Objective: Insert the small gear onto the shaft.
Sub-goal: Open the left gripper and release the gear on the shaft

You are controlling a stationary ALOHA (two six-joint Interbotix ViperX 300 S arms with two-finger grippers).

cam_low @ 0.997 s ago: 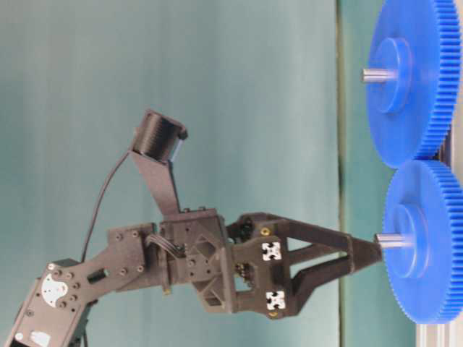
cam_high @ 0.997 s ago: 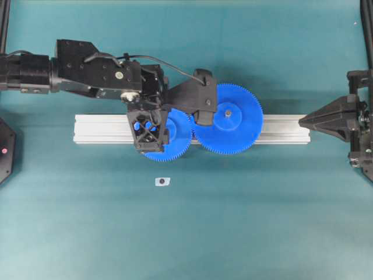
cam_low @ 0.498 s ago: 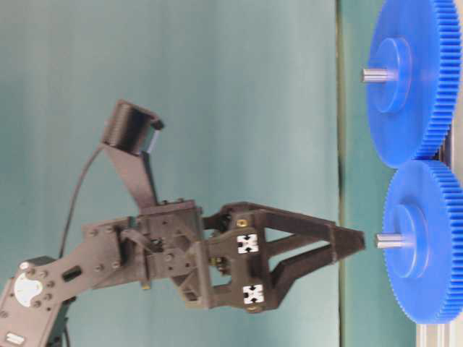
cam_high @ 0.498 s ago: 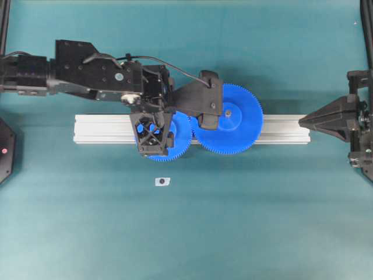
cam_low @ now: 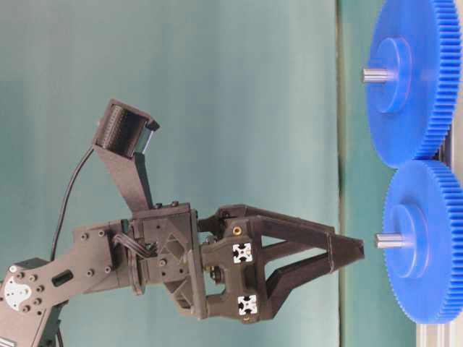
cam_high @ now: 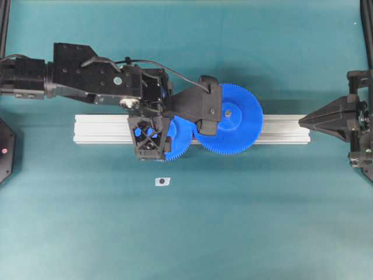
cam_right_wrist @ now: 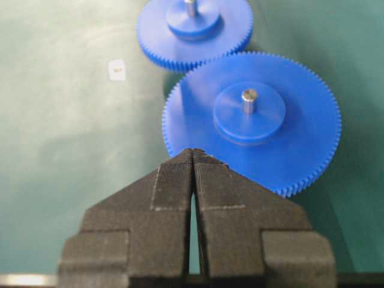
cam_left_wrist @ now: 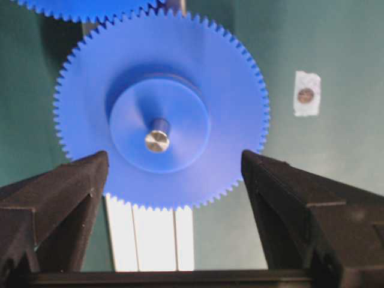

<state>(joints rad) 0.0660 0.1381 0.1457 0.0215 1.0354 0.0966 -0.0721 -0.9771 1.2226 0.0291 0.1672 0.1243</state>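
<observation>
Since a second ago the left gripper (cam_low: 347,259) has drawn back from the small gear (cam_left_wrist: 161,109), its fingers (cam_left_wrist: 57,198) spread and holding nothing. That gear sits on the shaft (cam_left_wrist: 157,139), meshed with the wider gear (cam_high: 233,119) on the aluminium rail (cam_high: 280,129). At the far right, the right gripper (cam_high: 304,121) rests with fingers pressed together.

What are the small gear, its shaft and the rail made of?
Small gear: looks like moulded plastic, uniform matte blue. Shaft: likely steel, silvery with a bright end face. Rail: probably extruded aluminium, pale grooved profile.
</observation>
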